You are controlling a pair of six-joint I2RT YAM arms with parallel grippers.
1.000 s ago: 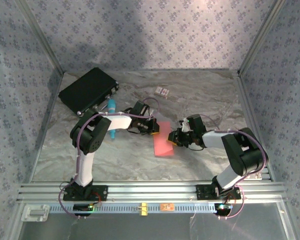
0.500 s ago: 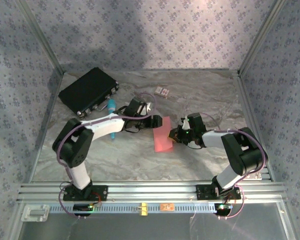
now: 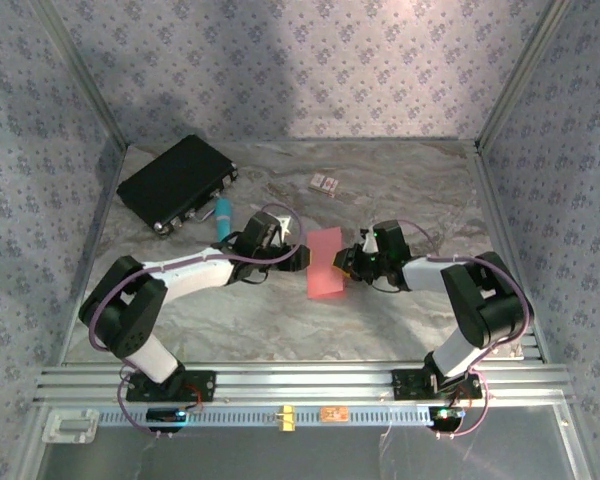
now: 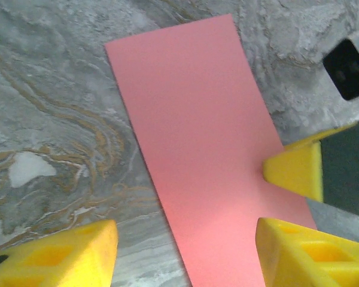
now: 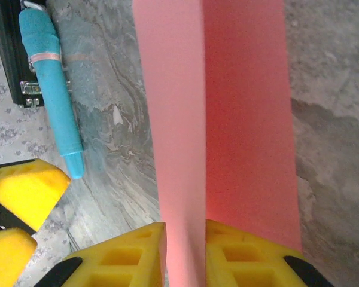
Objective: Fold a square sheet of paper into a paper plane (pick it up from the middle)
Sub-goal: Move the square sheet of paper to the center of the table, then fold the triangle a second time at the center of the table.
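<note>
While the marble table [image 3: 410, 190] spreads wide beneath, the square sheet of paper [image 3: 325, 272], folded to a pink strip, lies between both arms with its folded layer raised. The left gripper [image 3: 301, 255] stands spread over one edge, and the right gripper [image 3: 346, 263], nearly closed, seems to pinch the opposite edge.

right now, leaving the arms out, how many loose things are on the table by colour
pink: 1, the folded paper sheet
teal: 1, the marker
black: 1, the case
patterned: 1, the small card
total: 4
</note>
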